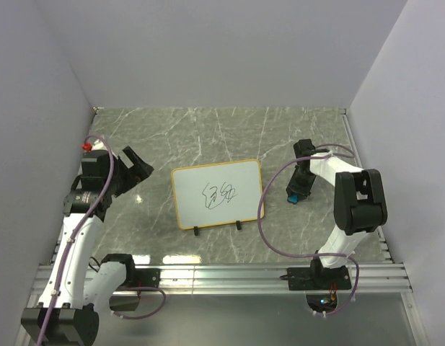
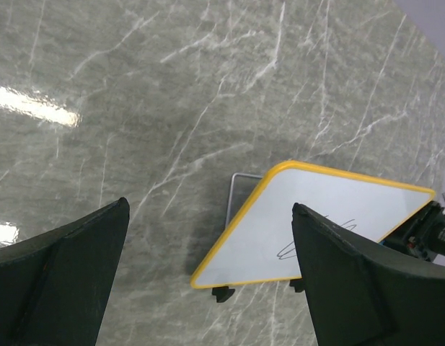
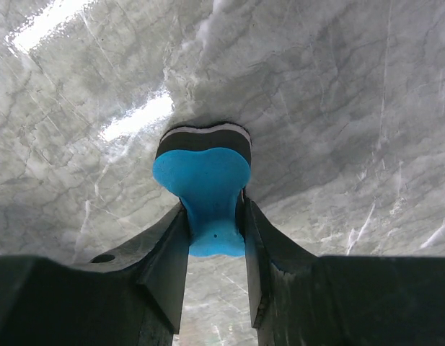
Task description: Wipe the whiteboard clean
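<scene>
The whiteboard (image 1: 216,193), white with a yellow-orange rim and two black feet, stands tilted in the middle of the table with black scribbles on it. In the left wrist view the whiteboard (image 2: 280,231) lies ahead between my fingers, one corner nearest. My left gripper (image 1: 135,169) hangs open to the board's left, apart from it. My right gripper (image 1: 298,189) is to the board's right, shut on a blue eraser (image 1: 293,197). In the right wrist view the blue eraser (image 3: 208,187) is squeezed at its waist between my fingers (image 3: 168,245), its dark felt side toward the table.
The grey marble table (image 1: 222,137) is walled by white panels at the back and both sides. An aluminium rail (image 1: 229,275) runs along the near edge, with the arm bases and purple cables on it. A wire stand (image 2: 233,198) shows behind the board.
</scene>
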Motion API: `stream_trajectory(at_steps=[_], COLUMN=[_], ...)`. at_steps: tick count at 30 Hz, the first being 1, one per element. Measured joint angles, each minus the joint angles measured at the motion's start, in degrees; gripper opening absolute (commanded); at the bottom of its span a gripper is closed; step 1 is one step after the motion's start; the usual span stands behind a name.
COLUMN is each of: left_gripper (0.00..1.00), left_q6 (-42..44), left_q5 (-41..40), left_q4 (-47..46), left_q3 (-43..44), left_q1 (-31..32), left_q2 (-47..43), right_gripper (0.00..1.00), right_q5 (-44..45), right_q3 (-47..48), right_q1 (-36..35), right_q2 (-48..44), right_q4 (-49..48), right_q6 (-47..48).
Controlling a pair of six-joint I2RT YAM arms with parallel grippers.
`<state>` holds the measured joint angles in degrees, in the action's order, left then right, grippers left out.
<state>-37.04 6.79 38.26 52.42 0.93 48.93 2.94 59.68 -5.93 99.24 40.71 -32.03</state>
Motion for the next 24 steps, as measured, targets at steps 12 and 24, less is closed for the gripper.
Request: stream_trajectory(at_steps=[12, 24], left_gripper=[0.93, 0.81], left_q6=[-0.55, -6.29], left_q5=[15.08, 20.39], left_q4=[-13.00, -31.04], left_q3=[-15.54, -28.94], left_q1=[-0.02, 3.34], left_q2=[-1.42, -2.25], right_gripper=[0.00, 0.00], right_q5=[0.24, 5.49], right_q3=[6.23, 15.96], right_q1=[-19.04, -37.33], right_q2=[-12.35, -17.22], right_q4=[3.50, 9.51], right_q6=[1.07, -2.89])
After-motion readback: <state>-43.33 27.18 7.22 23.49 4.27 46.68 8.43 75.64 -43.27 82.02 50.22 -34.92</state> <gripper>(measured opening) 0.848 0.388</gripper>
